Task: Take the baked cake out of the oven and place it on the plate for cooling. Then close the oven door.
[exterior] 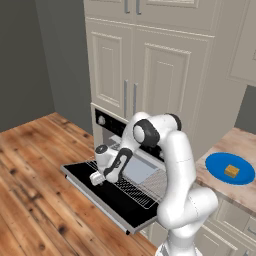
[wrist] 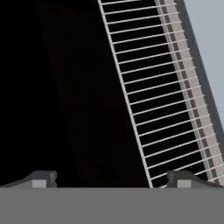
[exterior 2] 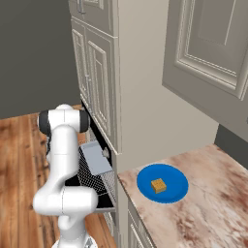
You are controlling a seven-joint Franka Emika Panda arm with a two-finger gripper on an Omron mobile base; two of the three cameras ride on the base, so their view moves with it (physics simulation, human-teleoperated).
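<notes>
The cake (exterior: 231, 171) sits on the blue plate (exterior: 216, 164) on the counter (exterior: 243, 140) to the right, cooling. My claw (wrist: 112, 179) hangs wide open and empty over the lowered oven door (exterior: 85, 175), beside the pulled-out rack (exterior: 137, 192), ready for closing.

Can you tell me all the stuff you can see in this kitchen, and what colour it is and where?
cake: one, orange-tan, on the plate
plate: one, bright blue, on the counter
counter: one, pinkish marble, right of the oven
oven: one, black with silver knobs, under the tall cabinets
oven door: one, black, folded down flat and open
rack: one, silver wire, pulled out over the door
tray: one, grey, on the rack
cabinets: several, cream, above and beside the oven
floor: brown wood
arm: one, white with dark joints
end effector: one, open, above the oven door
</notes>
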